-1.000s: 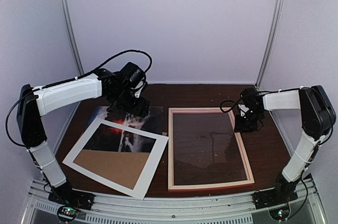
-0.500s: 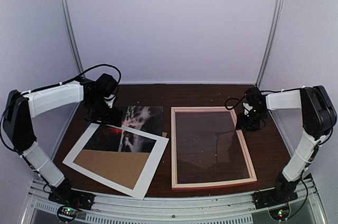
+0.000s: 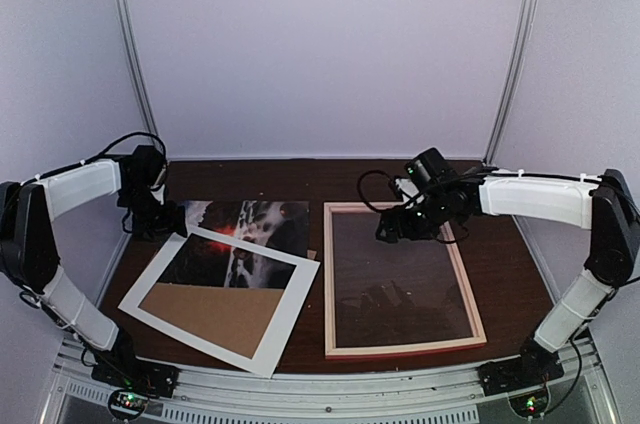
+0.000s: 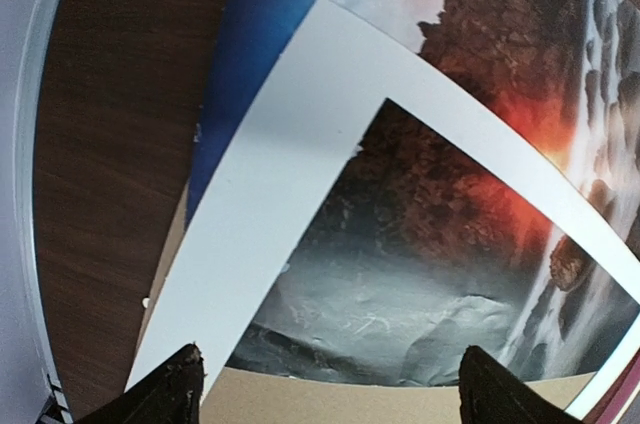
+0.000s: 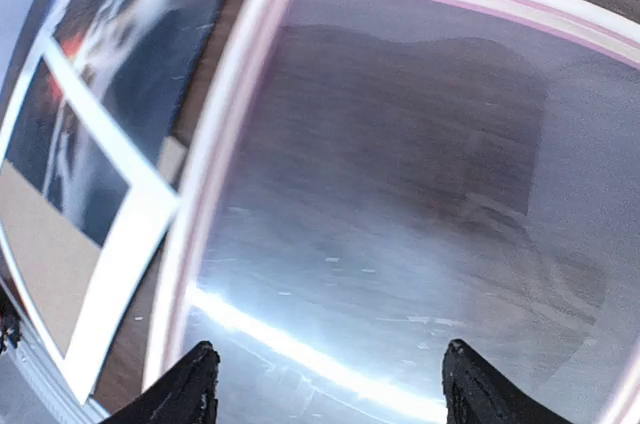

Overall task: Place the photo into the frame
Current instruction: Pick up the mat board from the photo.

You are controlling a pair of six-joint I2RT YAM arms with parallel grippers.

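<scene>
The left hand (image 4: 330,392) hangs just above the table (image 4: 100,144) with its fingers spread wide and nothing between them, aimed at the far-left part of the stack of sheets. The right hand (image 5: 325,384) is also wide open and empty, hovering over the far-left part of the frame (image 3: 326,284), whose clear pane (image 5: 400,194) lies face up and catches a glare. Below the left hand lies the photo (image 4: 420,214), flat on the table to the left of the frame. Its far portion is bare and its near portion is covered by the white mat (image 4: 290,154), which sits askew on top. The brown cardboard backing (image 3: 215,314) fills the near part of the mat's window. The photo looks like a thin, light, limp sheet, and faint creases show in its pale lower area, so it will likely bend and droop when lifted by one point and could crease further under a hard pinch. Lying flat, it offers no edge to close on easily. The exposed far-left corner or far edge seems the best place to hold, and the photo would need to slide out from under the mat. The frame looks stiff and heavier, and its pane may be fragile.
</scene>
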